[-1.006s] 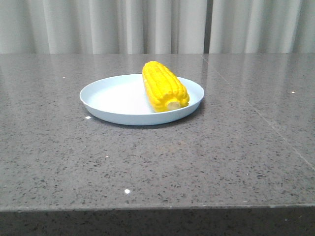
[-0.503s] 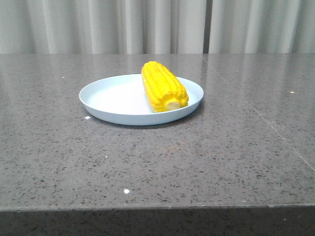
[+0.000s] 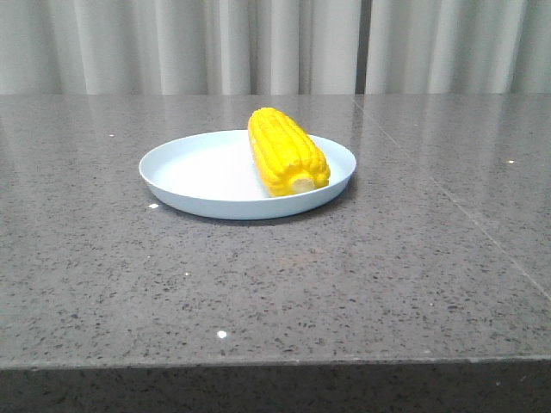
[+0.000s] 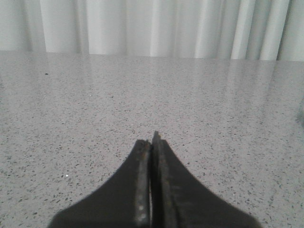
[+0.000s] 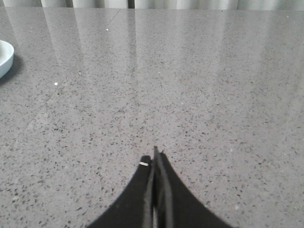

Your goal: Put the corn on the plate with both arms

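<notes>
- Corn (image 3: 287, 152) lies on the plate (image 3: 198, 172), centre of the front frame, on the plate's right half; pale stub end points toward the camera, far tip reaches over the back rim. Looks settled, so I'd judge the placing done.
- Cob: bright yellow, bumpy kernel rows, tapered cylinder. It could roll, but the raised rim should stop it.
- Plate: round, shallow, pale blue, smooth & plain; sits flat on the tabletop (image 3: 362, 284). Only a sliver of its rim shows at the left edge of the right wrist view.
- Tabletop: grey speckled stone, glossy, w/ faint seam lines on the right.
- Left hand (image 4: 153, 142): matte-black angular fingers pressed together, nothing between them, over bare stone.
- Right hand (image 5: 156, 156): also pressed together & empty, well apart from the plate; probably parked since nothing is left to carry.
- Pale pleated curtain (image 3: 275, 43) across the top.
</notes>
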You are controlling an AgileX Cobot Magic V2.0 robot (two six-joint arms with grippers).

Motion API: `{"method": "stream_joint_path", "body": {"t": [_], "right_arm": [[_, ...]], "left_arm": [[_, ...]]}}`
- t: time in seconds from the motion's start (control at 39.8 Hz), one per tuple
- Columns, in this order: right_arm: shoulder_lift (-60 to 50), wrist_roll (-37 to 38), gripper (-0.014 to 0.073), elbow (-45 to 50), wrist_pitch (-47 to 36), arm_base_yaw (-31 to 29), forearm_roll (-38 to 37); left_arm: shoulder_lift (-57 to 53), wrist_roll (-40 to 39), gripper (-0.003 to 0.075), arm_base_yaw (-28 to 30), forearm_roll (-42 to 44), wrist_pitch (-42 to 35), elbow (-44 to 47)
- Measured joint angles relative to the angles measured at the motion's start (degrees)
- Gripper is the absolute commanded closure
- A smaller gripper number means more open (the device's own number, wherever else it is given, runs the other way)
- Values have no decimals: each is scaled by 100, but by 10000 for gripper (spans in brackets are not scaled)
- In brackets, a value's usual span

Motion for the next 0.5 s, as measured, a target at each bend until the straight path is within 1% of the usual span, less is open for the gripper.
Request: {"method": "stream_joint_path", "body": {"t": [0.5], "right_arm": [[0,-9,654,0,38,0,13]], "left_arm": [[0,0,741,0,0,0,0]]}}
